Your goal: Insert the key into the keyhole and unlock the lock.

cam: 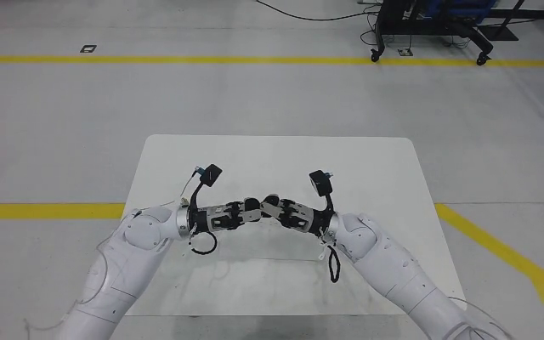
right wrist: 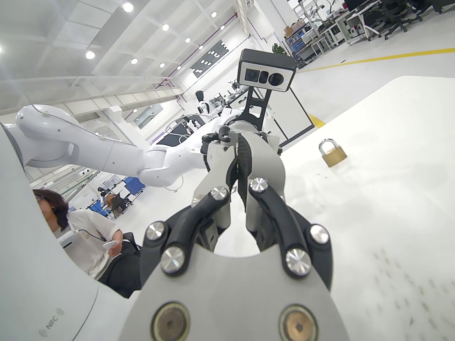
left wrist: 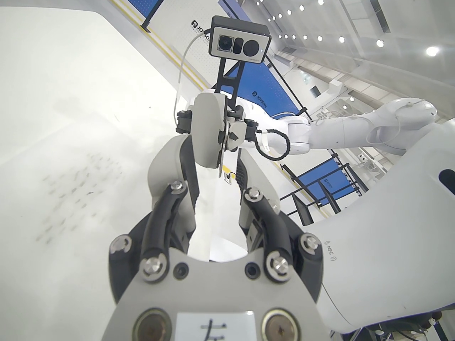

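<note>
Above the middle of the white table (cam: 280, 161) my two grippers meet tip to tip. My right gripper (right wrist: 241, 140) is shut. In the left wrist view it (left wrist: 224, 133) pinches a thin flat metal piece, apparently the key (left wrist: 221, 159), seen edge on. My left gripper (left wrist: 213, 154) is open, and its black pads (left wrist: 188, 175) stand on either side of the right gripper's tips and the key. From the top view, the left gripper (cam: 246, 209) and right gripper (cam: 274, 205) touch or nearly touch. A brass padlock (right wrist: 334, 155) with its shackle closed lies on the table beyond the grippers.
The table's far edge (cam: 280, 138) and side edges lie well away from the grippers. Yellow lines cross the floor (cam: 76, 102) around it. A black wheeled frame (cam: 433, 30) stands far back on the right.
</note>
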Robot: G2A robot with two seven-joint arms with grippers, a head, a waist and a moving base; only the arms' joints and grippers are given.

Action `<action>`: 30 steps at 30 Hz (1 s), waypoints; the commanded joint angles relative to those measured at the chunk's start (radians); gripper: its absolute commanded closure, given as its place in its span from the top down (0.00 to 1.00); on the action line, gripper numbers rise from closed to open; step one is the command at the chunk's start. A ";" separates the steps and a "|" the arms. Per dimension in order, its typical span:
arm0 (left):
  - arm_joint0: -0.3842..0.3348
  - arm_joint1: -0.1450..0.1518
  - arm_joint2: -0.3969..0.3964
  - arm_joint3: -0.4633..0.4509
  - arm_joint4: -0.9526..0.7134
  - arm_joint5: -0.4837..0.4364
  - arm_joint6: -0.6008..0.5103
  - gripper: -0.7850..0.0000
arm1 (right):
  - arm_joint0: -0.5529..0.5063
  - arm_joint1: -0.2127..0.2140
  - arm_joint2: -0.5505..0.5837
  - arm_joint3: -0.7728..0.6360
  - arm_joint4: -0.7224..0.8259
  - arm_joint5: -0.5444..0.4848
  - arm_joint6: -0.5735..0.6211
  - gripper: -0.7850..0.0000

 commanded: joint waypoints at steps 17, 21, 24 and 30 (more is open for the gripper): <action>-0.010 0.007 0.013 0.017 0.045 0.006 0.037 0.00 | -0.020 -0.001 0.044 0.009 -0.077 0.000 -0.050 0.00; -0.009 0.008 0.017 0.020 0.010 0.008 0.033 0.00 | -0.023 0.000 0.046 0.001 -0.067 0.000 -0.045 0.00; -0.008 0.008 0.024 0.020 -0.071 -0.009 0.009 0.02 | -0.023 0.000 0.042 -0.007 -0.053 0.000 -0.035 0.00; -0.016 0.019 0.028 0.021 -0.116 0.002 -0.002 0.19 | -0.020 0.000 0.038 -0.011 -0.031 0.000 -0.015 0.00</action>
